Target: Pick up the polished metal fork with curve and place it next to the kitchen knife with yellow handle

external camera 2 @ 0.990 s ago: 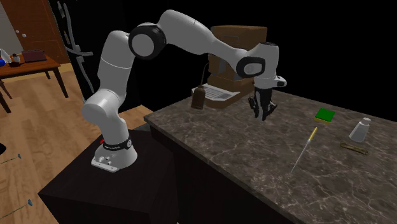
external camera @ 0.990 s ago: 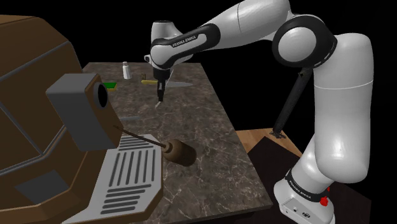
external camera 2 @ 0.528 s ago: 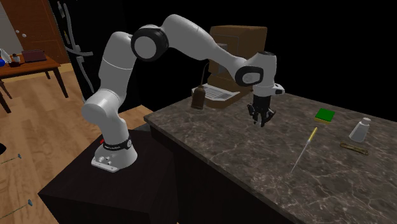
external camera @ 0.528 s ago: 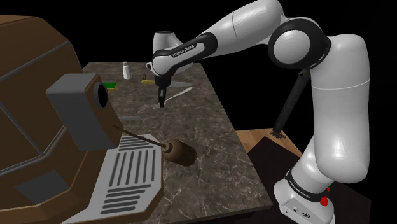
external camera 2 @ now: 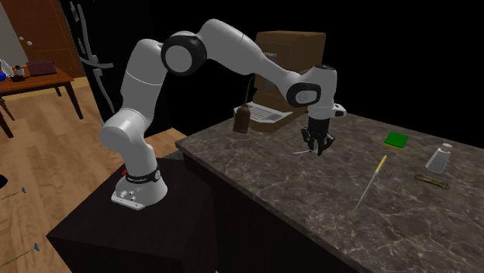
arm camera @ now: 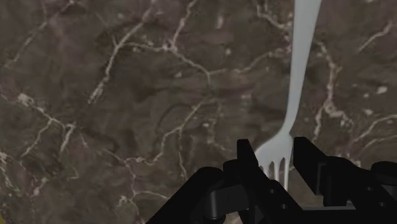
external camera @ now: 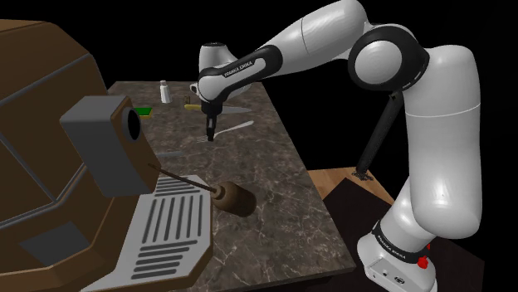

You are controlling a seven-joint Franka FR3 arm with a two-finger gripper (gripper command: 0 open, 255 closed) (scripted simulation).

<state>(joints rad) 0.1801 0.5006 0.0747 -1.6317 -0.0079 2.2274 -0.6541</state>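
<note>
Reaching down to counter [external camera: 274, 182], tool [external camera: 210, 138] upright, at tined end of fork [external camera: 237, 127]

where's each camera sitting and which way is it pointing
Shoulder view: beside the stand, looking down along the marble counter past a brown machine; the whole arm shows.
Second exterior view: off the counter's corner, facing the arm and stand.
Wrist view: on the hand, looking down at the counter; jaws open round the head of the fork.
Both exterior views share arm, counter and fork.
</note>
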